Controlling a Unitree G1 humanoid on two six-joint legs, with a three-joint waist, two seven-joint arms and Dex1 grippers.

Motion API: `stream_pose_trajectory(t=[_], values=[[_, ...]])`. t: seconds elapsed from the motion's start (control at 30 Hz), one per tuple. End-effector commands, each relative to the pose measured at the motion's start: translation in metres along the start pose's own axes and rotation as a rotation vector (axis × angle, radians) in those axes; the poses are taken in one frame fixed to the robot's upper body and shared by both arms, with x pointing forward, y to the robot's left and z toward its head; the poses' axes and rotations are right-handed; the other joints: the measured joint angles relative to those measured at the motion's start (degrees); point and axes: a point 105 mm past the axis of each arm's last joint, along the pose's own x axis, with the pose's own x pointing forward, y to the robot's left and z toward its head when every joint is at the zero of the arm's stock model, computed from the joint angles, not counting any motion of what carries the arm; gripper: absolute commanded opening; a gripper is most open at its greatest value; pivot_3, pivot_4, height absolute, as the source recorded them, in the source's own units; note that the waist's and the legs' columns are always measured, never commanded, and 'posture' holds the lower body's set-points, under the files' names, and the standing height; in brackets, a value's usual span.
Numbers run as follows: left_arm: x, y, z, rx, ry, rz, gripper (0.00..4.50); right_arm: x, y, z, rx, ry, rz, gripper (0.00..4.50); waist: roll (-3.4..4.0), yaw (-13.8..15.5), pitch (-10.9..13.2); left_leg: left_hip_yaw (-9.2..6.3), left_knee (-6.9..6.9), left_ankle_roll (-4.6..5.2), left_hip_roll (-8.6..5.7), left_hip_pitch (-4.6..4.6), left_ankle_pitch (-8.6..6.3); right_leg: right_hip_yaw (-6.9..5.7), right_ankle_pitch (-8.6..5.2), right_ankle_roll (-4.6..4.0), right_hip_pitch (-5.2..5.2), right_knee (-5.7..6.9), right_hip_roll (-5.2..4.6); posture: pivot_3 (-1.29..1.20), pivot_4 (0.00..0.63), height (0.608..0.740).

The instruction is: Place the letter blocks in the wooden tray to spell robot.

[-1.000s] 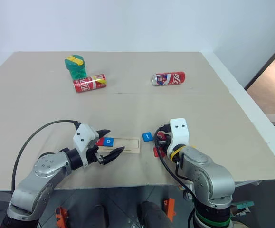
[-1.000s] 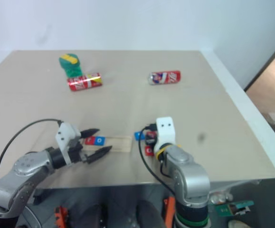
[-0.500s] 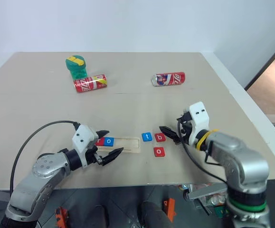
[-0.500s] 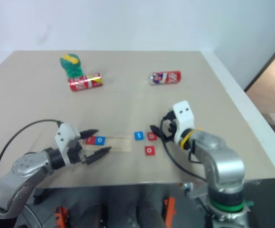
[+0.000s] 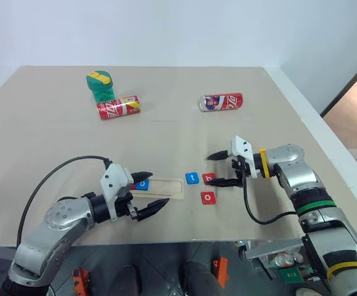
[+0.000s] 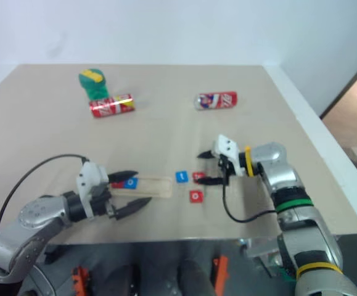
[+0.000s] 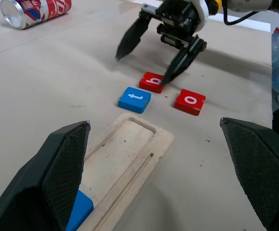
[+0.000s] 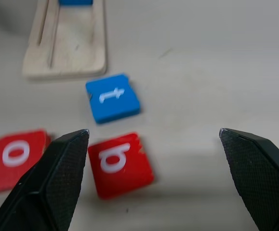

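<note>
Right hand [image 5: 220, 168] swung over, open, apparently touching b tile [image 5: 209, 178].

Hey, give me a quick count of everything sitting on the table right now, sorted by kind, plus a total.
Red letter blocks: 3, the r in the wooden tray, the b, the o
Blue letter blocks: 2, the o in the tray, the t
Wooden tray: 1
Red soda cans: 2, both lying on their sides
Green and yellow object: 1
Total: 9

Silver-grey jointed arms, white wrist housings, black looping cables; right forearm carries yellow and green bands; black tapered textured fingers [image 7: 64, 166].
</note>
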Motion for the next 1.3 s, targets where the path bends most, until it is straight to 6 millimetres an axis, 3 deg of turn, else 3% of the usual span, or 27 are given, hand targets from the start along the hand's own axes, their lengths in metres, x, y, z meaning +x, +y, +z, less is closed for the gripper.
stream_pose_trajectory(t=[0.03,0.33,0.53,1.3], values=[[-0.004,-0.004,0.011,0.044,-0.027,0.020,4.50,-0.004,0.002,-0.013,-0.039,0.047,0.064,4.23,0.01,0.0,0.0,0.02,0.03,0.00,-0.01,0.01,0.00,0.03,0.02,0.00,0.01,0.00,-0.02,0.00,0.150,0.740],[-0.004,0.001,0.009,0.050,-0.018,0.054,4.50,0.004,-0.009,-0.023,0.106,-0.014,-0.074,4.23,-0.01,0.0,0.0,-0.03,0.16,0.00,0.05,0.54,0.01,-0.03,-0.02,0.08,0.55,0.01,0.03,0.00,0.150,0.740],[-0.002,0.002,0.007,0.050,-0.013,0.054,4.50,0.010,-0.001,-0.031,0.148,-0.024,-0.105,4.23,-0.03,-0.1,0.0,0.04,0.17,0.03,0.07,1.09,0.04,0.12,-0.09,-0.21,0.95,0.04,0.05,0.00,0.150,0.740],[-0.001,0.007,0.005,0.045,-0.026,0.076,4.50,0.009,0.016,-0.035,0.251,0.027,-0.237,4.23,-0.05,-0.2,0.0,0.11,0.12,0.01,0.07,1.09,0.03,0.19,-0.11,-0.14,0.92,0.04,0.07,0.00,0.150,0.740]])
